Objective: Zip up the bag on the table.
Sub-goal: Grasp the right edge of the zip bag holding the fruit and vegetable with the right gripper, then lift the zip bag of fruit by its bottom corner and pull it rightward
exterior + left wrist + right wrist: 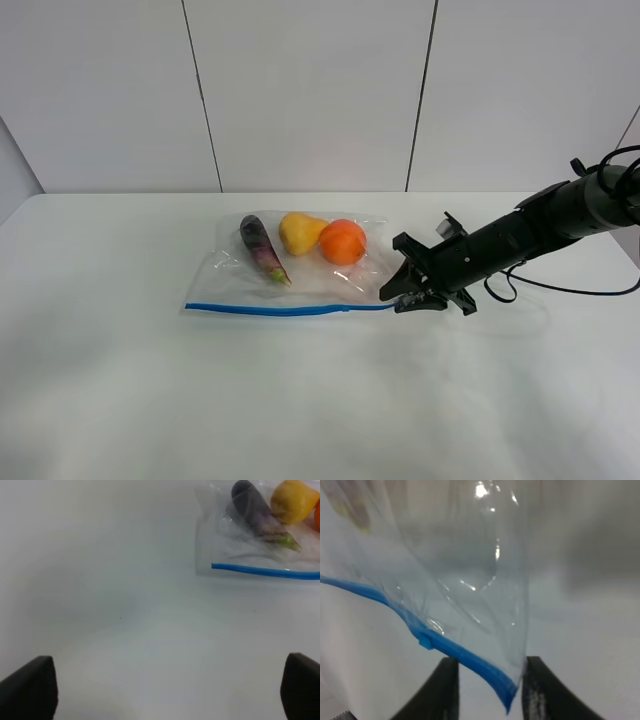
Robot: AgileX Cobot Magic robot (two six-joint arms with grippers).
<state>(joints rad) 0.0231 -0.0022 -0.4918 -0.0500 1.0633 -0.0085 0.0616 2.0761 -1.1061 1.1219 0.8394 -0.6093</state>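
Nothing legible: no text, label, brand, number or sign on the bag (300, 285), nor on the table (120, 400) around it.

White panelled wall (300, 90), dark vertical seams (200, 95), behind the white table (100, 400).

Left gripper (169, 682) wide, right gripper (490, 682) narrow
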